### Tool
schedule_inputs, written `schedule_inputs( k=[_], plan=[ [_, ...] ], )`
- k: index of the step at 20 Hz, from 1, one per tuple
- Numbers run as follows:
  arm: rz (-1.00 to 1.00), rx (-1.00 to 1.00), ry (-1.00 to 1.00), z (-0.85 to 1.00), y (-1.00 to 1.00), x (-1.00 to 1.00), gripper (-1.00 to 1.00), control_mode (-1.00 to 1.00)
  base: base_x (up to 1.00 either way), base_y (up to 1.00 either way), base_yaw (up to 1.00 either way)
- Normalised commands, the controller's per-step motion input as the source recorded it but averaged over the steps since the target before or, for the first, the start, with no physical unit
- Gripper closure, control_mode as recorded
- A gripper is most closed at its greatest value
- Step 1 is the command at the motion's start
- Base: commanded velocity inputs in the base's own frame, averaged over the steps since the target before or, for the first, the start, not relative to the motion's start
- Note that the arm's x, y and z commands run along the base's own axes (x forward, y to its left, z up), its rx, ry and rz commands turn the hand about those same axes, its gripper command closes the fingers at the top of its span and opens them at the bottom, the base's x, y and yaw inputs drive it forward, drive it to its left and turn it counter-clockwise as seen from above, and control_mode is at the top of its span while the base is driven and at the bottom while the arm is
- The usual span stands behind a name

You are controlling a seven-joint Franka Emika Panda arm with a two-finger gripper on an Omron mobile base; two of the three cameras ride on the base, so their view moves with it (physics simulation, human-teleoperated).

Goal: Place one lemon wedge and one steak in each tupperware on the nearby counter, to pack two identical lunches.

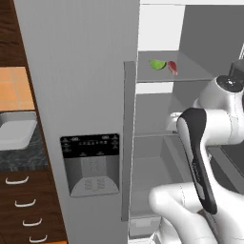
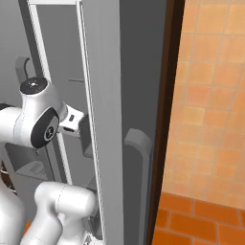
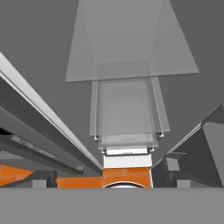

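The big grey fridge (image 1: 90, 95) is standing open, and the white robot arm (image 1: 200, 143) is reaching into it. A small yellow-green lemon wedge (image 1: 157, 64) and a little red-pink steak lump (image 1: 172, 67) are lying side by side on a clear glass shelf (image 1: 190, 71) high up inside. They are sitting above the arm and a bit to its left. The hand view is looking down past glass shelves to the orange floor. The jaws are standing wide apart, holding nothing. One light-grey tupperware tray (image 1: 16, 131) is waiting on the dark speckled counter (image 1: 24, 159), far left of the fridge.
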Motion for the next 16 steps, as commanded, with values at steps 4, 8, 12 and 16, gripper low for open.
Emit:
schedule_inputs(
  k=[4, 8, 12, 16],
  plan=[
    [0.00, -0.06, 0.01, 0.67, 0.02, 0.06, -1.00, -1.00, 0.00, 0.00, 0.00],
    [0.00, -0.05, 0.00, 0.53, -0.02, 0.16, -1.00, -1.00, 0.00, 0.00, 0.00],
    [-0.04, -0.03, -0.09, 0.08, -0.06, 0.53, -1.00, -1.00, 0.00, 0.00, 0.00],
    [-0.03, -0.01, -0.07, 0.24, -0.20, 0.54, -1.00, -1.00, 0.00, 0.00, 0.00]
  ],
)
